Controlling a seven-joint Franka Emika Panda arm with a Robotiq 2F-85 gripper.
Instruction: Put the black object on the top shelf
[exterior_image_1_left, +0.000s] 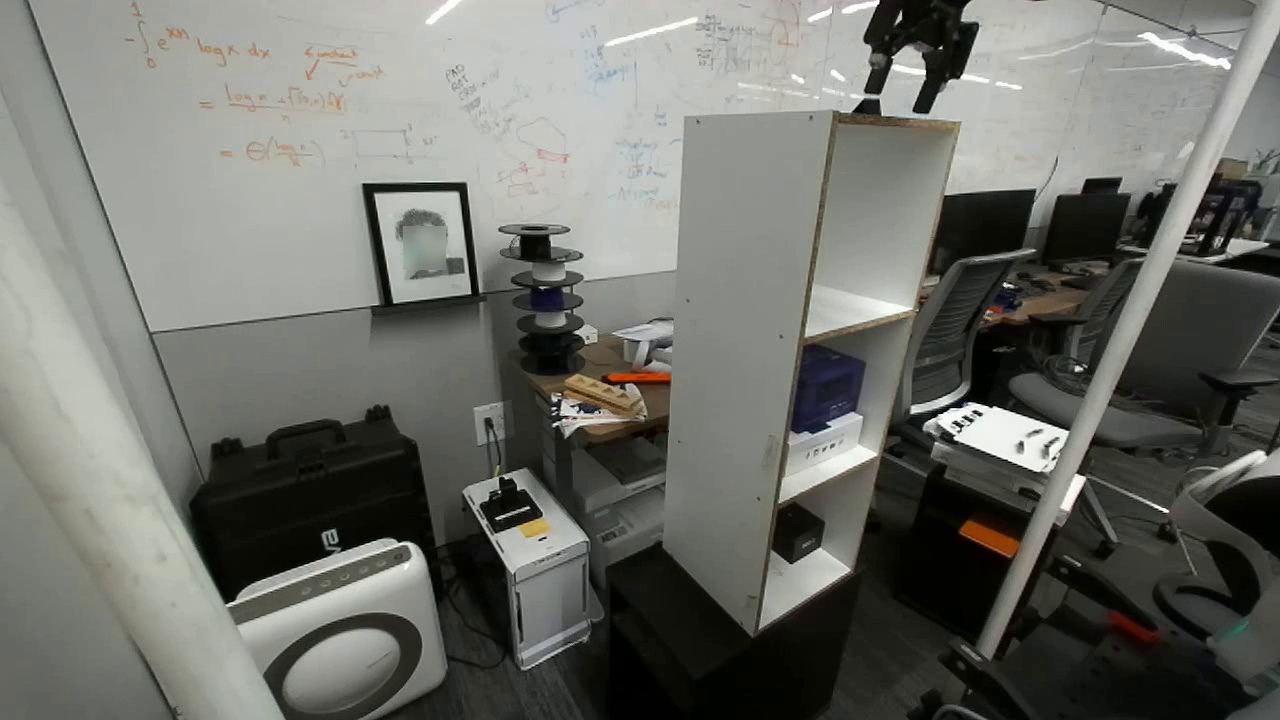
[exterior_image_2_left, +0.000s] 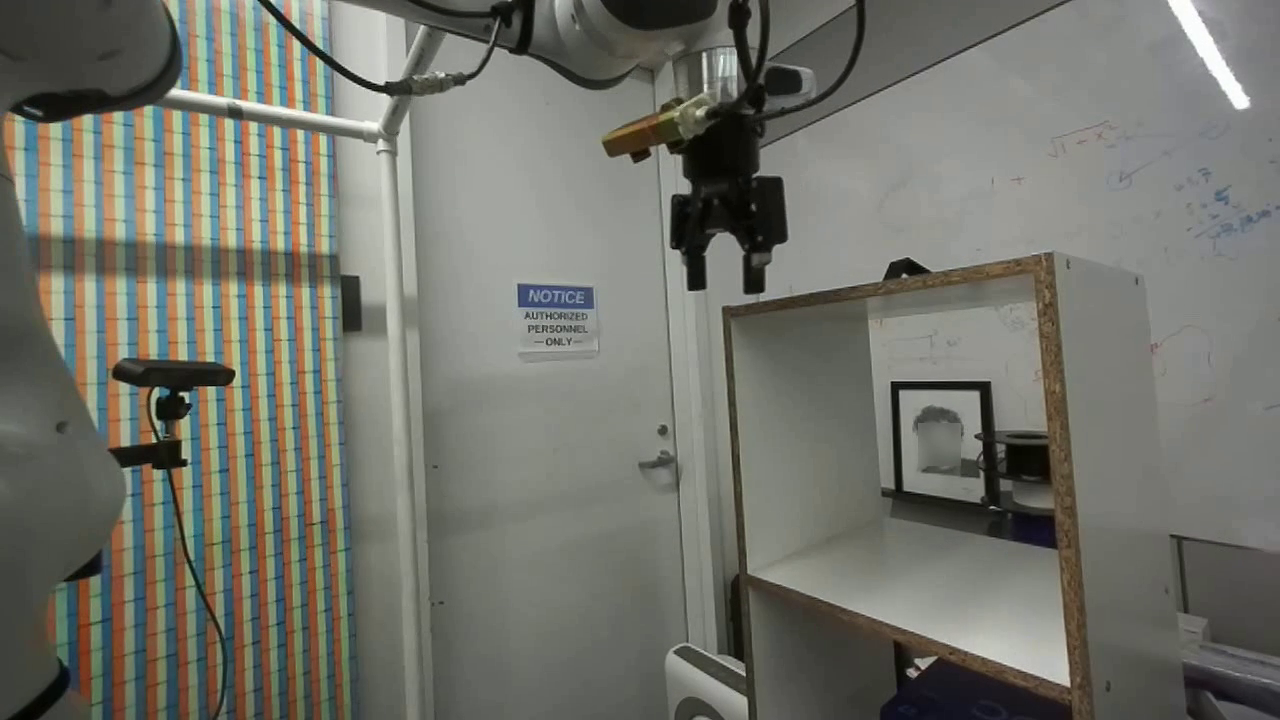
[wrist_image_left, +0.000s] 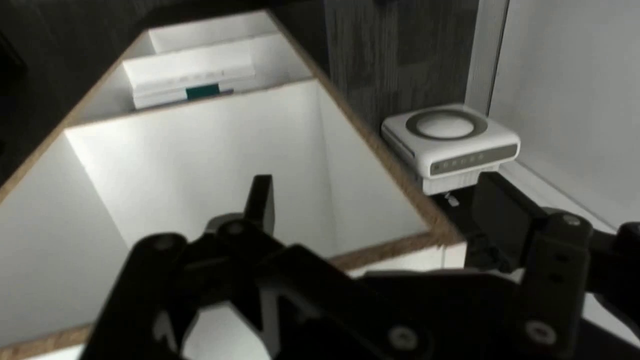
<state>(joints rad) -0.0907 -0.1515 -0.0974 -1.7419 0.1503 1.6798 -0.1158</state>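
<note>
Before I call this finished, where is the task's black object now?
In the right half of an exterior view, the black object sits on the top shelf of the white shelving unit, right of the open gripper.

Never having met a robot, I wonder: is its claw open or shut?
Open: in an exterior view, the claw has its two fingers apart, nothing held between them.
</note>
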